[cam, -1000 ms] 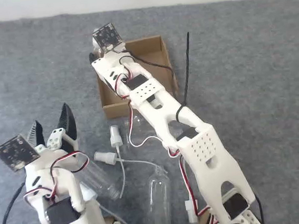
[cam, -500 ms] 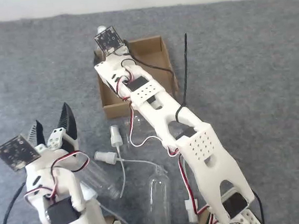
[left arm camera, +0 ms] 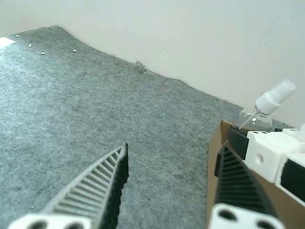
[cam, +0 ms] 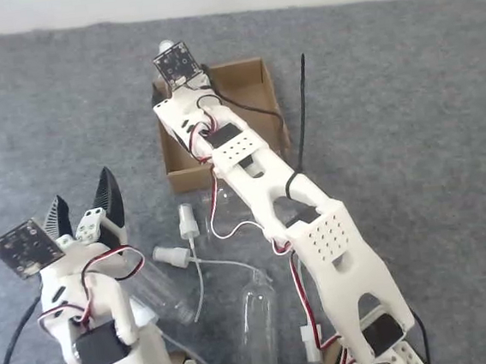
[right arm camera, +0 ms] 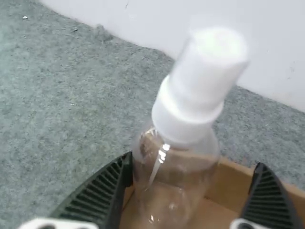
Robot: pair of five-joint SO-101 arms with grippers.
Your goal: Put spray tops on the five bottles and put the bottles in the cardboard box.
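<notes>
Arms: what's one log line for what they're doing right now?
right gripper: open, around capped bottle at box | left gripper: open, above carpet | loose: spray tops, uncapped bottles

The surface [cam: 410, 131] is grey cloth, rough and fibrous like felt. The cardboard box [cam: 259, 75] is matt brown paperboard. The bottle [right arm camera: 171, 191] between the jaws of the right gripper [right arm camera: 194, 160] is clear, glossy plastic with bright glints, and its spray top [right arm camera: 202, 76] is smooth white plastic. Those jaws and the left gripper's [left arm camera: 174, 147] are matt black plastic, ribbed. The arm shells [cam: 316, 226] are smooth white plastic. The lying bottles are clear plastic too.
</notes>
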